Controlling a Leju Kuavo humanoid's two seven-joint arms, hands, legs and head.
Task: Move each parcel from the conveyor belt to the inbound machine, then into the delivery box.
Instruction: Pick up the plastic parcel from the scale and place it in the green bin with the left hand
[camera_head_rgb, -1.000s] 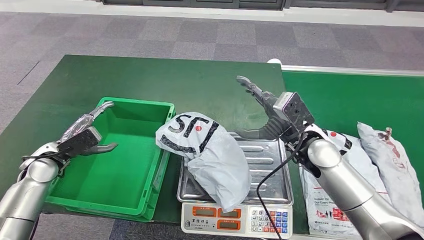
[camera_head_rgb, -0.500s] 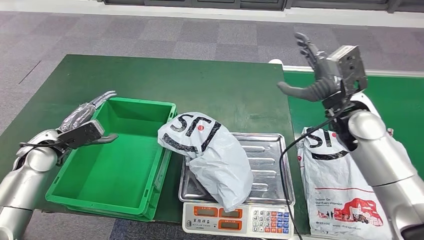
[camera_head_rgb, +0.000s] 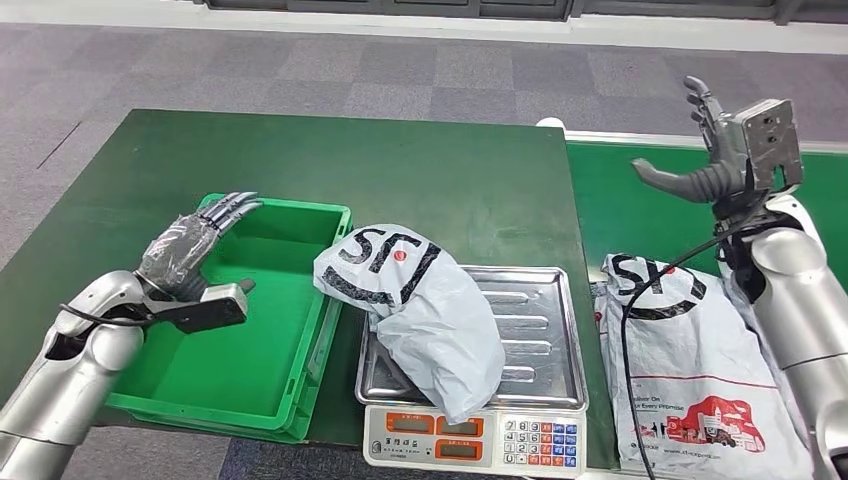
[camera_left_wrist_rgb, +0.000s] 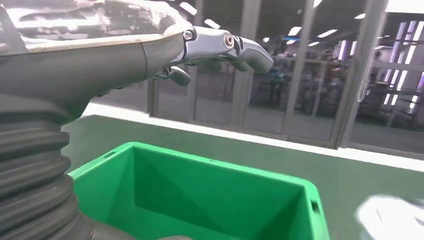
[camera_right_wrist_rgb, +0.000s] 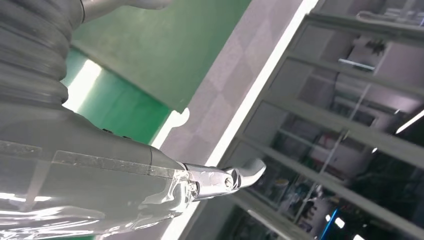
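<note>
White parcel (camera_head_rgb: 420, 310) unmoved on scale tray (camera_head_rgb: 530, 320); right robot hand (camera_head_rgb: 715, 165) risen, empty, fingers spread; left robot hand (camera_head_rgb: 195, 255) likewise.

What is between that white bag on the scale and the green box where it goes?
Nothing visible. The bag lies on the scale tray, its upper end already leaning over the box rim. The box is empty inside, and the left hand hangs open above its far-left side, not in the way.

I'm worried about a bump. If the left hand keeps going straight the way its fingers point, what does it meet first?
Probably nothing near: the left hand hovers over the green bin, fingers aimed out above its rim. It looks high enough to clear the rim; depth is unclear.
</note>
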